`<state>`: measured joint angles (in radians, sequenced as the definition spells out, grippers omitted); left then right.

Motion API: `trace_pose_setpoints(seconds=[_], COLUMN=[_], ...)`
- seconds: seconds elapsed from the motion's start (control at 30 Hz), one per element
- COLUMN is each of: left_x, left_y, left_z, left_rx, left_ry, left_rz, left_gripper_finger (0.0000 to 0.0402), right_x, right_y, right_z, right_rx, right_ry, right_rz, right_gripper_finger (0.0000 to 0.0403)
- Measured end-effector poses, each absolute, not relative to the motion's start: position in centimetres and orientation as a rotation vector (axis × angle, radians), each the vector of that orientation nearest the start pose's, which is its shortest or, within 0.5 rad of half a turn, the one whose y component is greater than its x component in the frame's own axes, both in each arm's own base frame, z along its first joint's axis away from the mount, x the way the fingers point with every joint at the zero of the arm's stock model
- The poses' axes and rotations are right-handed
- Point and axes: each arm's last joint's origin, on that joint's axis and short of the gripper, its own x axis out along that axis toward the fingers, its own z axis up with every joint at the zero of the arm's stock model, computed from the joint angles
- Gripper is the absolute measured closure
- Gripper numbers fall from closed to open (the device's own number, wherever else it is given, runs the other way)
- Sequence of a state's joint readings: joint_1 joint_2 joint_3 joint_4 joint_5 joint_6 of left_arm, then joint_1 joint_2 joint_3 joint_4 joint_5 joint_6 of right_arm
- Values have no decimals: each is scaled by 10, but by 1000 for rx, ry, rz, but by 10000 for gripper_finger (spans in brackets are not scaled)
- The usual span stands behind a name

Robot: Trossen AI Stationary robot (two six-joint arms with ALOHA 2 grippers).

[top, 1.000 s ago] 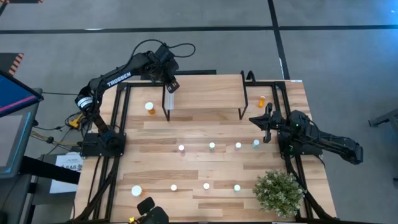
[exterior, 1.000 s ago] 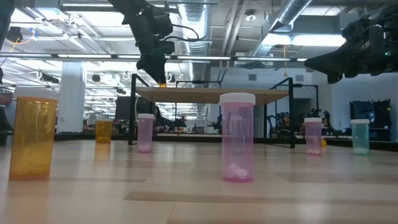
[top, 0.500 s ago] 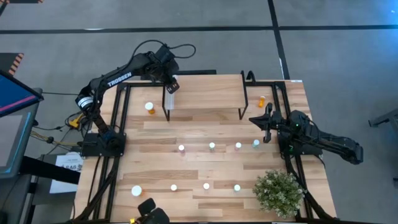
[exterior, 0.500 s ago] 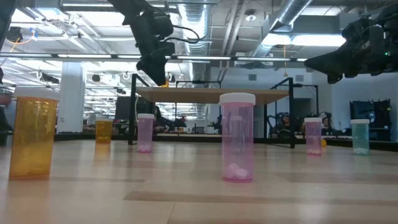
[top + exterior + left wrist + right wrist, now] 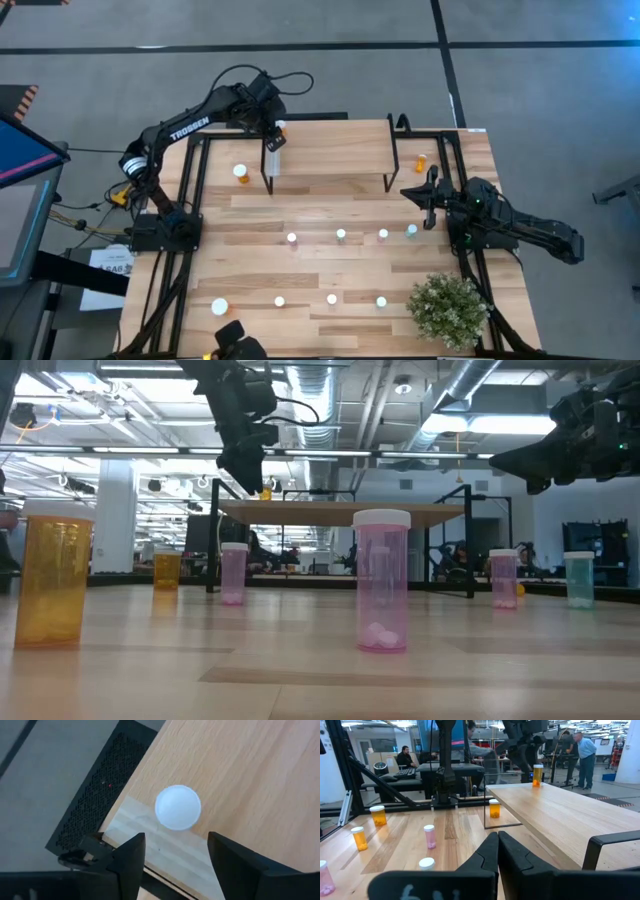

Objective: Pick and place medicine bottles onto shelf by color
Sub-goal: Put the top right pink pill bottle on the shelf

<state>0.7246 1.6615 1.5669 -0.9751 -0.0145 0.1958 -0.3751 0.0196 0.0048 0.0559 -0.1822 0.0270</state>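
A small orange medicine bottle [image 5: 265,493] stands upright on the shelf [image 5: 330,150] at its left end. In the left wrist view only its white cap [image 5: 178,807] shows, next to the shelf's pale strip [image 5: 131,826]. My left gripper [image 5: 176,840] hovers part open just beside that bottle, touching nothing. My right gripper [image 5: 497,845] is shut and empty above the table by the shelf's right end [image 5: 432,192]. Several other pink, teal and orange bottles stand on the tabletop, among them a pink one [image 5: 382,580] and a large orange one [image 5: 52,580].
One small orange bottle [image 5: 422,161] lies right of the shelf; a large orange one [image 5: 241,172] stands left of it. Two rows of bottles cross the table's middle [image 5: 341,235] and near part [image 5: 332,299]. A potted plant [image 5: 450,310] stands at the near right corner.
My left gripper has opened wider beside the small orange bottle. The bottle stays upright on the shelf's left end.
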Motion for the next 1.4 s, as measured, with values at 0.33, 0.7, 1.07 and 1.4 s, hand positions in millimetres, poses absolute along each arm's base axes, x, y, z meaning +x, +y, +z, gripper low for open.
trace_pose_setpoints(seconds=[0.33, 0.7, 1.07, 1.4], left_x=[224, 161, 128, 110], left_y=[199, 148, 94, 60], left_z=[366, 383, 316, 275], left_rx=[-126, -75, -49, -126], left_ry=[955, 573, 253, 201], left_rz=[583, 595, 525, 401], left_gripper_finger=[187, 187, 187, 187], right_x=[93, 93, 93, 93], right_y=[-31, -31, -31, -31], right_z=[169, 169, 169, 169], right_rx=[15, 16, 16, 15], right_ry=[-42, -42, -42, -42], right_rz=[-192, -192, -192, -192], right_gripper_finger=[376, 376, 376, 376])
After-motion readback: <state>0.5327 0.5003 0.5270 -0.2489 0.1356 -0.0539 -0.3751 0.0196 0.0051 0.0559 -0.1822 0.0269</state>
